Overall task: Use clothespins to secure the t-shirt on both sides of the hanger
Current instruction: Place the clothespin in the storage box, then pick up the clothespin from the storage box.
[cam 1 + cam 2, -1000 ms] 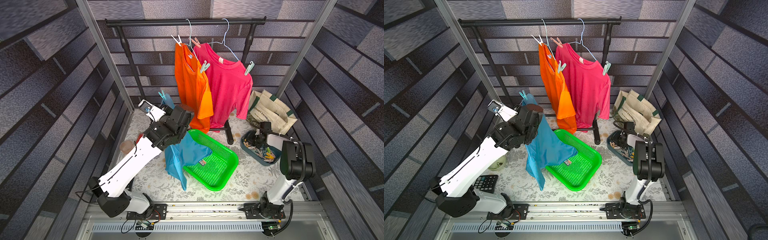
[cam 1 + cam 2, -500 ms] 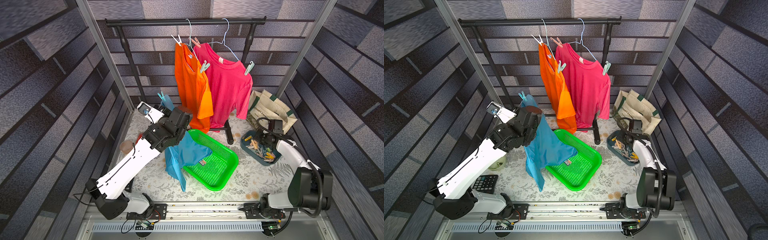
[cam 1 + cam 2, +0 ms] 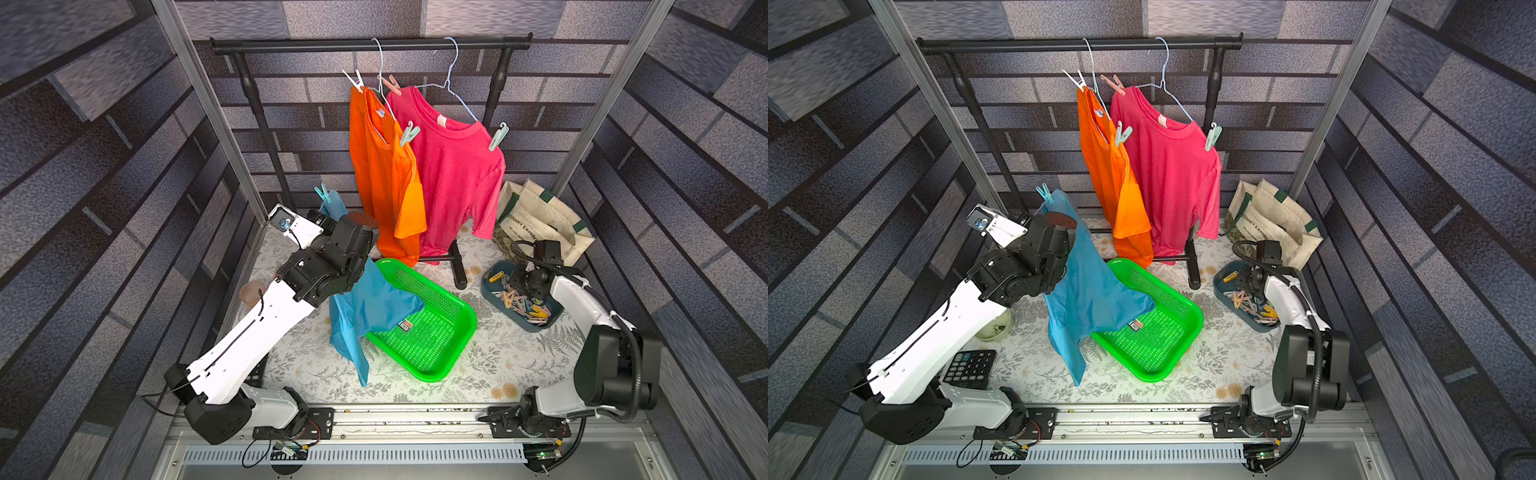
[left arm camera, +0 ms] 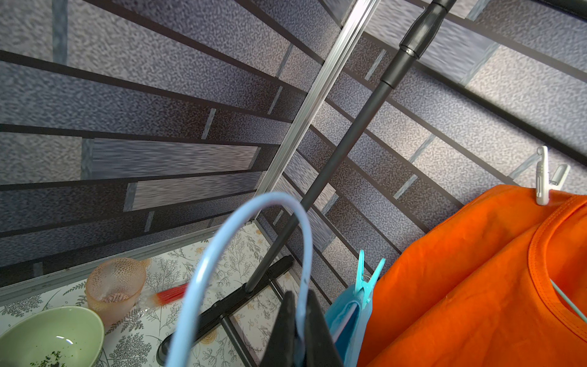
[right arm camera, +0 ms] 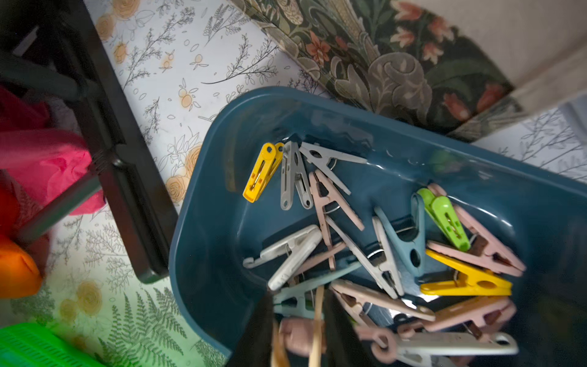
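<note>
While the left gripper is clamped on the hanger wire just under its hook, the blue shirt hangs from it at left centre. Its hem trails into the green basket. One turquoise pin bites the far shoulder. No second pin is in sight, and the near shoulder is partly hidden by the arm.

Right gripper hovers low over the bin at right. Its jaws stand apart, with a pink pin end lying blurred between them. No grip that I can make out.

Pins: loose heap, crossed over one another. I judge them light, hard, smooth and sprung. They are likely to skid or flip if nudged, and neighbours may lift along with the chosen one. Best hold, I judge, is across the two handle tails, so the squeeze opens the mouth. A hold on the mouth end would leave the pin useless for clipping. Yellow pin lies at the heap's edge with nothing on top, so probably the easier pick.

Shirt: soft, limp, apt to slide on thin wire. The hanger may swing when pressed.
</note>
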